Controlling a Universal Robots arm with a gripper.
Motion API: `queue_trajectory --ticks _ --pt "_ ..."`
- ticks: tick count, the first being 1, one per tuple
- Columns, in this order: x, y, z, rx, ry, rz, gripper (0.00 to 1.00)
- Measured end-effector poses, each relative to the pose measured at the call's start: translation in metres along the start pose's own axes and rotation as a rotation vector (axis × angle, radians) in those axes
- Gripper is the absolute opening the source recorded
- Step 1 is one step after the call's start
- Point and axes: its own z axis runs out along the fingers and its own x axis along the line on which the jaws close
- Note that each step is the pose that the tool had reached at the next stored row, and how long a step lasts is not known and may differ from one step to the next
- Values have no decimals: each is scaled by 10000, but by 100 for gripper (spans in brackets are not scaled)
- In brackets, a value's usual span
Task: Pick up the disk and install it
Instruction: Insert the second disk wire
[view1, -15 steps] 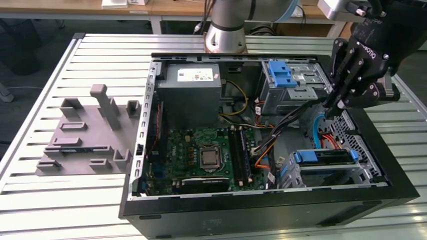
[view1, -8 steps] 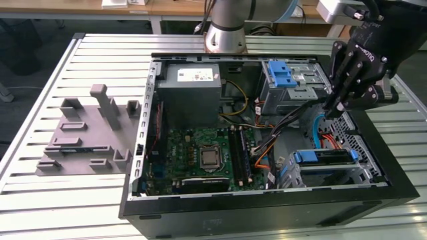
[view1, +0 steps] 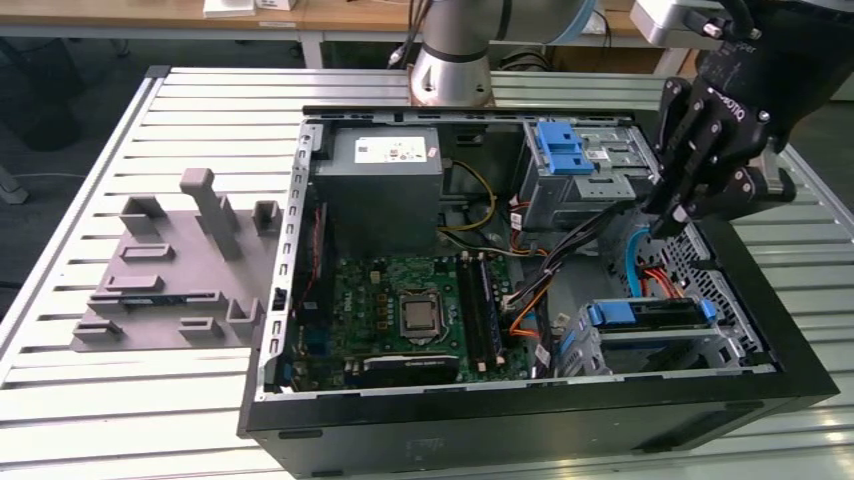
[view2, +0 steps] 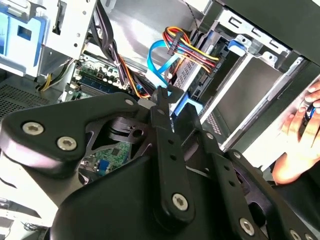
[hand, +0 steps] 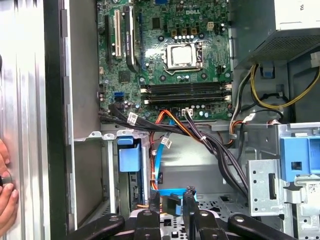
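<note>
While inside case (view1: 801, 370), tool (hand: 171, 197) narrowly parted.

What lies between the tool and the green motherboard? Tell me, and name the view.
A bundle of black, orange and blue cables crosses between the tool and the motherboard, seen in the first wrist view.

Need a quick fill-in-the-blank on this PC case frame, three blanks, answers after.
1. The gripper hangs over the open computer case on the exterior view's ___ side.
2. The ridged latch on the drive cage is coloured ___.
3. The grey fixture plate lies ___ the case, on the slatted table.
Missing words: right; blue; outside.
</note>
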Motion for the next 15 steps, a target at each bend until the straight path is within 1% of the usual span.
queue_trajectory --ticks 1,3,5,7,10,13,15 --pt "-16 1 1 1 5 0 32" --pt "-41 2 14 8 55 3 32" --pt "-53 3 33 30 145 6 32" --pt "-60 2 50 61 252 11 32" --pt "-64 2 70 117 458 21 32" --pt "-65 2 89 183 711 32 32" --pt "-66 1 107 217 821 38 32"
